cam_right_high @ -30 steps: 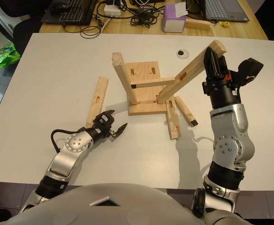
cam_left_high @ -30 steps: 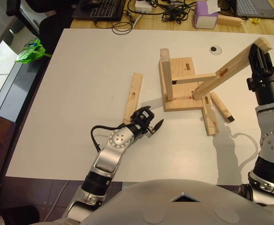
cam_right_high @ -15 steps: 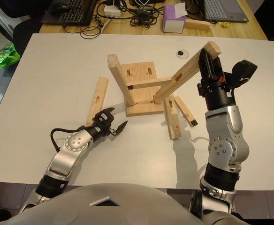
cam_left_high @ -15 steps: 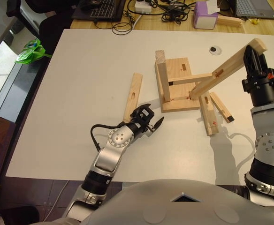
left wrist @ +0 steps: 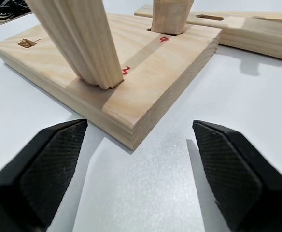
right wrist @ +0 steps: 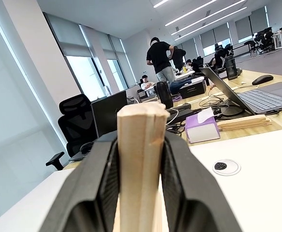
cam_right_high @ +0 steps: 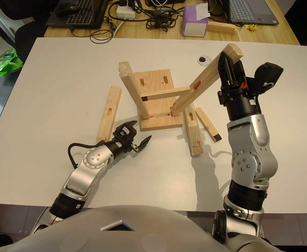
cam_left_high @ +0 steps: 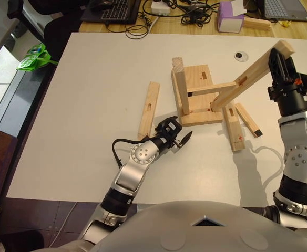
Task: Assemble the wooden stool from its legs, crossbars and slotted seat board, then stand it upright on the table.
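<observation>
The slotted seat board (cam_left_high: 201,107) lies flat on the white table (cam_left_high: 90,79). One leg (cam_left_high: 180,86) stands in it at the left. A second leg (cam_left_high: 248,76) leans out of it to the right, and my right gripper (cam_left_high: 279,65) is shut on its upper end; that leg (right wrist: 141,159) sits between the pads. A crossbar (cam_left_high: 214,88) joins the two legs. My left gripper (cam_left_high: 181,137) is open and low at the board's near left corner (left wrist: 131,125), its fingertips (left wrist: 39,164) apart from the wood. Loose legs (cam_left_high: 149,107) (cam_left_high: 233,128) lie on either side, with a short crossbar (cam_left_high: 247,119).
A round cable grommet (cam_left_high: 241,55) sits in the table behind the board. Beyond the far edge a desk carries a purple tissue box (cam_left_high: 230,9), cables and a keyboard (cam_left_high: 114,8). A green bag (cam_left_high: 35,56) lies off the table's left side.
My left gripper has moved right, up to the seat board's near corner. The right gripper has shifted left with its leg, and the board with its legs has slid slightly left.
</observation>
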`<act>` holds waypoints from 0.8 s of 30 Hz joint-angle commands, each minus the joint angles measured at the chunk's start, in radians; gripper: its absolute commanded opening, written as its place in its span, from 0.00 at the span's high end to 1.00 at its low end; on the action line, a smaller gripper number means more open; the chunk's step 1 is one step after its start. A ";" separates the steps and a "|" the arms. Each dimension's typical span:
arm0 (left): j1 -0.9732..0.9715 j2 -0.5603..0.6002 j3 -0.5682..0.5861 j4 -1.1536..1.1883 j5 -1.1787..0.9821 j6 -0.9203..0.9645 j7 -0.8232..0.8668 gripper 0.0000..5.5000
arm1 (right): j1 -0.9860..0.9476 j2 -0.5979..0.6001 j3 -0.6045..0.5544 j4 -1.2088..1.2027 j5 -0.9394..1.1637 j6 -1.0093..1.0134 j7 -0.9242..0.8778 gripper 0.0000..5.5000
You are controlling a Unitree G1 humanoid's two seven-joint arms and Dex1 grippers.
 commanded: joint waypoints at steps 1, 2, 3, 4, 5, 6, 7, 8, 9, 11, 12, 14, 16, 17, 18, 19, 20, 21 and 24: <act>-0.031 -0.008 -0.027 -0.005 0.007 0.014 -0.017 0.27 | 0.004 -0.004 0.000 0.050 -0.058 0.007 -0.022 0.81; -0.032 -0.009 -0.034 -0.010 0.006 0.019 -0.021 0.27 | 0.003 -0.005 -0.004 0.058 -0.062 0.002 -0.024 0.81; -0.032 -0.009 -0.040 -0.013 0.005 0.023 -0.025 0.27 | 0.001 -0.005 -0.009 0.065 -0.063 -0.001 -0.029 0.81; -0.031 -0.009 -0.046 -0.016 0.003 0.026 -0.028 0.27 | -0.001 -0.005 -0.014 0.073 -0.064 -0.004 -0.033 0.81; -0.030 -0.011 -0.050 -0.020 0.002 0.030 -0.030 0.27 | -0.004 -0.004 -0.017 0.078 -0.065 -0.007 -0.035 0.81; -0.028 -0.012 -0.053 -0.023 0.001 0.033 -0.030 0.27 | -0.006 -0.003 -0.019 0.081 -0.066 -0.009 -0.036 0.81; -0.026 -0.013 -0.055 -0.026 0.000 0.037 -0.030 0.27 | -0.008 -0.004 -0.020 0.083 -0.068 -0.011 -0.035 0.81; -0.028 -0.017 -0.056 -0.027 -0.002 0.041 -0.029 0.27 | -0.010 -0.005 -0.019 0.086 -0.070 -0.014 -0.034 0.81; -0.031 -0.021 -0.053 -0.024 0.001 0.046 -0.022 0.27 | -0.013 -0.006 -0.017 0.089 -0.073 -0.016 -0.032 0.81; -0.035 -0.029 -0.046 -0.018 0.006 0.051 -0.008 0.27 | -0.017 -0.012 -0.011 0.094 -0.084 -0.021 -0.021 0.81; -0.038 -0.030 -0.040 -0.013 0.007 0.052 -0.001 0.27 | -0.016 -0.020 -0.004 0.095 -0.097 -0.026 -0.010 0.81; -0.042 -0.031 -0.030 -0.008 0.006 0.053 0.009 0.27 | -0.007 -0.036 0.016 0.091 -0.121 -0.041 0.019 0.81; -0.043 -0.032 -0.026 -0.008 0.006 0.055 0.014 0.27 | 0.014 -0.046 0.038 0.082 -0.151 -0.061 0.055 0.81; -0.043 -0.033 -0.025 -0.008 0.006 0.055 0.016 0.27 | 0.024 -0.047 0.045 0.082 -0.162 -0.071 0.067 0.81; -0.043 -0.034 -0.025 -0.007 0.007 0.055 0.016 0.27 | 0.030 -0.046 0.049 0.084 -0.169 -0.078 0.074 0.81; -0.041 -0.033 -0.024 -0.008 0.006 0.055 0.016 0.27 | 0.034 -0.044 0.052 0.085 -0.173 -0.084 0.078 0.81; -0.040 -0.032 -0.024 -0.009 0.006 0.054 0.017 0.27 | 0.036 -0.041 0.052 0.086 -0.169 -0.082 0.078 0.81; -0.039 -0.030 -0.023 -0.010 0.006 0.054 0.016 0.27 | 0.037 -0.039 0.051 0.088 -0.164 -0.079 0.078 0.81; -0.039 -0.023 -0.018 -0.014 0.006 0.055 0.014 0.27 | 0.032 -0.034 0.035 0.109 -0.137 -0.055 0.067 0.81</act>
